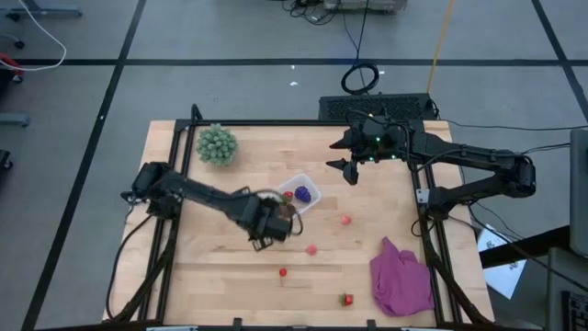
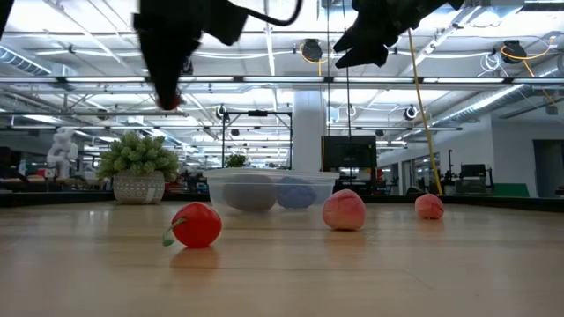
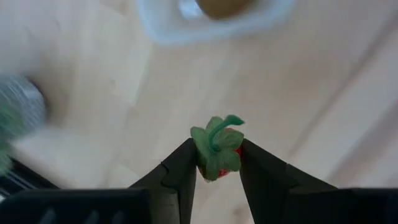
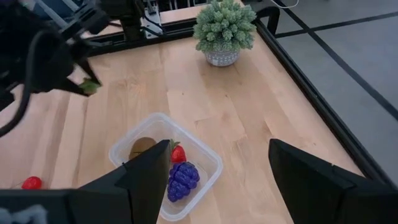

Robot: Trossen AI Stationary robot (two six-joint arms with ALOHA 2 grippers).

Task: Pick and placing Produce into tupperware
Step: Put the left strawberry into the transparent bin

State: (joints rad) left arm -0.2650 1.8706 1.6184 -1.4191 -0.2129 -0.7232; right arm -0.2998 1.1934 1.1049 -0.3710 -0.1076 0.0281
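While a small red strawberry with a green leafy cap (image 3: 219, 151) is clamped between its fingers, the left gripper (image 1: 273, 223) is held near the centre of the high view, just below and left of the tupperware (image 1: 310, 186). Inside that clear tub a brown round fruit (image 4: 142, 147), a red strawberry (image 4: 178, 153) and a purple grape cluster (image 4: 183, 179) are seen. The right gripper (image 1: 350, 172) is held with fingers spread and empty, just upper right of the tub. Loose red and pink fruits (image 1: 346, 220) are scattered across the lower centre.

Clear tupperware (image 4: 163, 163) — grapes (image 4: 182, 180), strawberry (image 4: 178, 153), brown fruit (image 4: 142, 147) inside
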